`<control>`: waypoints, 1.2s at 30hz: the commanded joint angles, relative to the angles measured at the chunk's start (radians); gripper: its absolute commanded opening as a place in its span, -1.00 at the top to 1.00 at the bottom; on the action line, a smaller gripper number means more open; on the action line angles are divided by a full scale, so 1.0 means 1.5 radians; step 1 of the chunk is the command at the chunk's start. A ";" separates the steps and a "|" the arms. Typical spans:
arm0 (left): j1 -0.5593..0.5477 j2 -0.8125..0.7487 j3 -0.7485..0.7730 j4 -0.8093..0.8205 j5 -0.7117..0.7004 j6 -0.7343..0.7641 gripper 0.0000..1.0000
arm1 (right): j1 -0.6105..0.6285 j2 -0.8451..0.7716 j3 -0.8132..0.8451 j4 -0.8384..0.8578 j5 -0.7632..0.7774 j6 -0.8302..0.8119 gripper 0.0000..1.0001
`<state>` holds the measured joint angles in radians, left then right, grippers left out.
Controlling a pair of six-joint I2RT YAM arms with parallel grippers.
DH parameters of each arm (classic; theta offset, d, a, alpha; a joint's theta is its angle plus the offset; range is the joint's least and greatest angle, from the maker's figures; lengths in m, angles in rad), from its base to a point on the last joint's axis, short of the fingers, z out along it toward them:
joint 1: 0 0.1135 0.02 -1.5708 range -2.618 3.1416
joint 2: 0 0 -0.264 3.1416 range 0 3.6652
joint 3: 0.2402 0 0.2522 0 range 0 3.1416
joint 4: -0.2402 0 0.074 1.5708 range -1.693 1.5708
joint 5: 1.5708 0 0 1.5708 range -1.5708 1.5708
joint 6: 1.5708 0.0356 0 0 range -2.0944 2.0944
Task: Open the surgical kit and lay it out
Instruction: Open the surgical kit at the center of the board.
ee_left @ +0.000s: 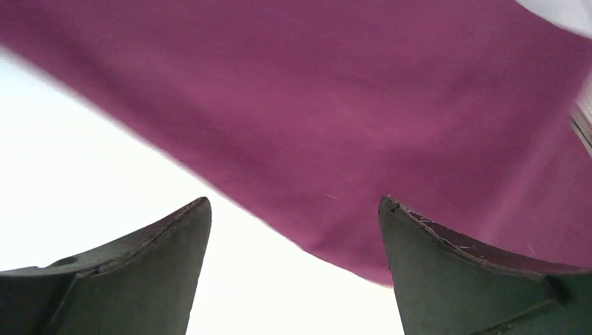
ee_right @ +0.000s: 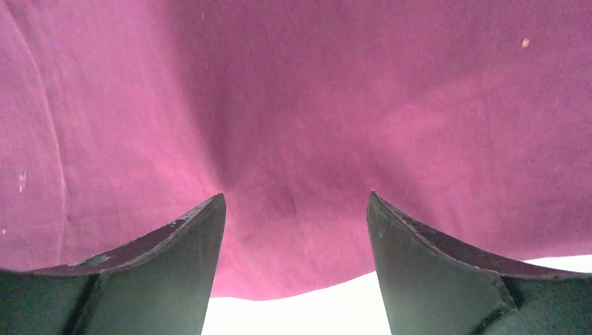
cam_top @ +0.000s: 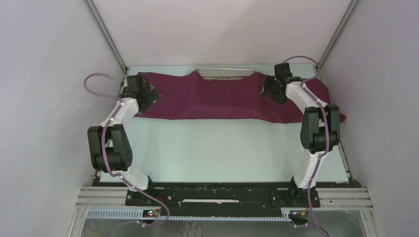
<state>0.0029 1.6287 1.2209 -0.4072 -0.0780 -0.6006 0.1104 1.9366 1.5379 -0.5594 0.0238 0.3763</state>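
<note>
**Unopened kit: cloth wrap at 12 o'clock, left gripper and right gripper wide open over it**

- table: white; plain surface shows from centre down to 6 o'clock.
- cloth wrap: maroon-purple. Lies as a wide band across the far part of the table, from 10 o'clock round to 2 o'clock. Right end reaches the table edge near 3 o'clock. Humped in the middle, draped over the tray.
- tray: silver far rim alone shows, at 12 o'clock, in a dip of the cloth edge. Rest hidden under the cloth.
- left gripper: at 10 o'clock, over the left end of the cloth. Fingers spread wide, nothing clamped between them. In the wrist view, cloth edge runs slantwise past the fingertips, with white table toward 8 o'clock.
- right gripper: at 1 o'clock, over the cloth. Fingers spread wide, nothing clamped. Cloth fills the wrist view, with a sliver of table at 6 o'clock.
- Contact of fingertips with the cloth: cannot tell for either side.
</note>
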 commanded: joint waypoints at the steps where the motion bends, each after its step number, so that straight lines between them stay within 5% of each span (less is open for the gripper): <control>1: 0.108 -0.014 -0.076 0.039 -0.033 -0.084 -0.85 | 0.019 -0.094 -0.042 0.051 0.000 0.028 -0.63; 11: 0.195 0.077 -0.088 0.085 -0.008 -0.178 -0.67 | 0.038 -0.128 -0.083 0.070 -0.003 0.043 -0.62; 27: 0.199 0.138 -0.052 0.078 -0.052 -0.248 -0.31 | 0.020 -0.165 -0.133 0.089 0.000 0.080 -0.61; 30: 0.199 0.148 -0.042 0.080 -0.047 -0.257 -0.16 | 0.007 -0.180 -0.157 0.101 -0.006 0.094 -0.60; 36: 0.199 0.181 -0.019 0.087 -0.018 -0.267 0.49 | -0.048 -0.203 -0.225 0.143 -0.069 0.144 -0.61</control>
<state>0.2974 1.8576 1.1400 -0.2886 -0.1230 -0.9794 0.0952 1.7000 1.2556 -0.4175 -0.0154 0.5182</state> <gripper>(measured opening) 0.350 0.804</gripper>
